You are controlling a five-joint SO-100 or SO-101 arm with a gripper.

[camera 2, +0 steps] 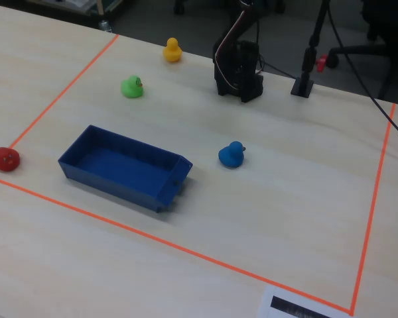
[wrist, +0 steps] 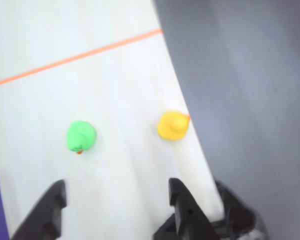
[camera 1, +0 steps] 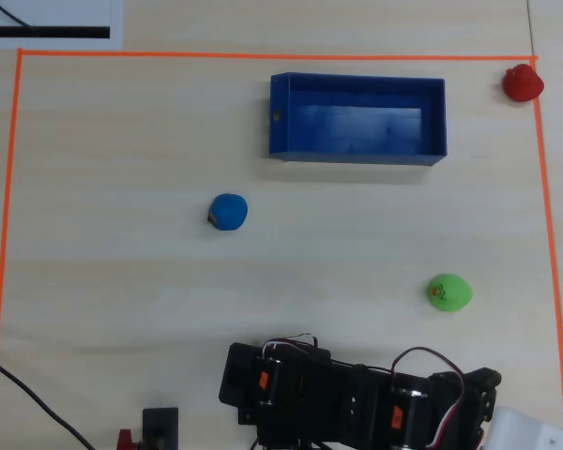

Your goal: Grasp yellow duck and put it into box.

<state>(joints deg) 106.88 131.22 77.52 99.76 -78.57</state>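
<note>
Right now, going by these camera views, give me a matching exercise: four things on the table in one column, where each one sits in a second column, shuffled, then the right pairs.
Things:
1. yellow duck
2. red toy
3. blue toy
4. box

Places:
A. on the orange tape corner
B. near the table edge, beside the green toy
C. empty, inside the taped area
D. alone mid-table, between the box and the arm's base

Pairs: 1-B, 2-A, 3-D, 4-C
</note>
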